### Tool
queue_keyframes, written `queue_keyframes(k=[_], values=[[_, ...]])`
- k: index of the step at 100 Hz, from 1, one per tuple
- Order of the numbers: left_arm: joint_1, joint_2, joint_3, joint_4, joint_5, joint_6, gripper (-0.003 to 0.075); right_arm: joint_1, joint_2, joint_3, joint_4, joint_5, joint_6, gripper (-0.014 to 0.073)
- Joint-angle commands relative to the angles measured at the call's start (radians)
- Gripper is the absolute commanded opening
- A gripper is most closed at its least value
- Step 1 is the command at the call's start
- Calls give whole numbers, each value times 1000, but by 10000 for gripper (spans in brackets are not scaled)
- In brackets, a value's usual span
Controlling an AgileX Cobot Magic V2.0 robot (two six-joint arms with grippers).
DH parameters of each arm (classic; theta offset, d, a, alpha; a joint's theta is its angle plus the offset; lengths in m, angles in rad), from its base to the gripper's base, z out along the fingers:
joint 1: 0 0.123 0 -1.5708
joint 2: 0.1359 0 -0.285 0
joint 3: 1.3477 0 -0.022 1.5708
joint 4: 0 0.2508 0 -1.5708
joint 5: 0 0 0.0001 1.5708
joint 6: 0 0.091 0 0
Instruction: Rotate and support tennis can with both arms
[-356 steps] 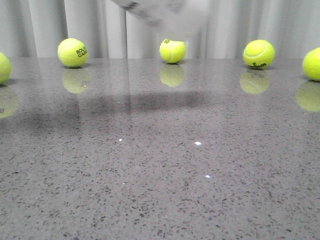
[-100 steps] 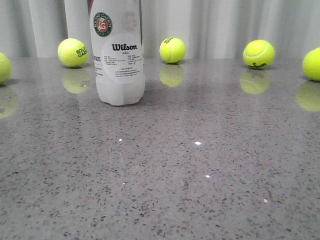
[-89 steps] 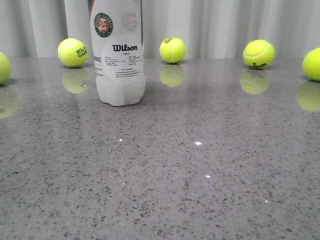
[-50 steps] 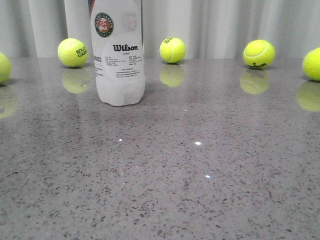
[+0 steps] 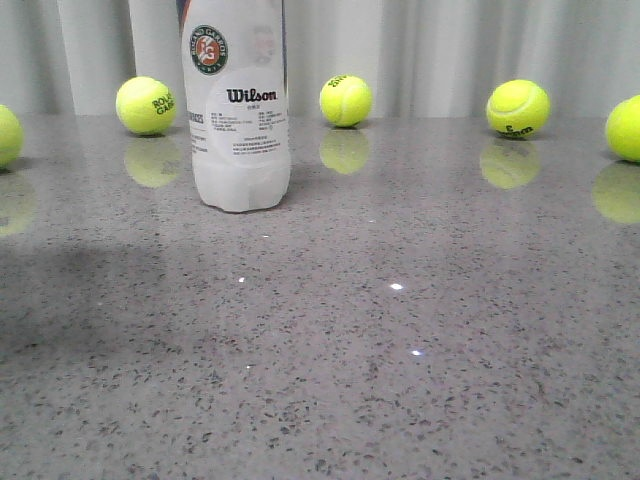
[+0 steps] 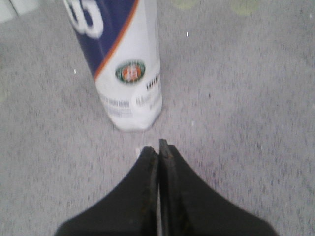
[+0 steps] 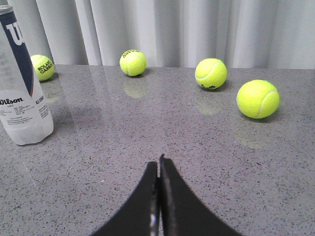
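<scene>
Near the desk's far edge, left of centre, the can point(image 5: 238, 105) stands upright and unheld, unmoved over the last second, while both grippers, left point(image 6: 158, 147) and right point(image 7: 158, 164), hang back with jaws pressed shut on nothing, suggesting the job is done.

Grey speckled stone table point(image 5: 400, 380) in front of me, glossy and mirror-like, five yellow-green tennis balls point(image 5: 345, 101) strung along its far edge, well apart, each reflected below itself, pale pleated curtain point(image 5: 440, 50) hanging behind them
</scene>
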Motion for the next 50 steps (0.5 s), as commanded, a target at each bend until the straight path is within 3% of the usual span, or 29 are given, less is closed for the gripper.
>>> queue_keyframes(k=[1,34,50], values=[[17,-50,20,30,-53,-8,-19,-6,9,-27,-6,-80,-1,-58],[125,-253,190,30,-55,-8,-19,-6,9,-27,-6,-80,-1,-58],[196,-341,282,39,-143,-8,-19,-6,9,-27,-6,-80,-1,-58]])
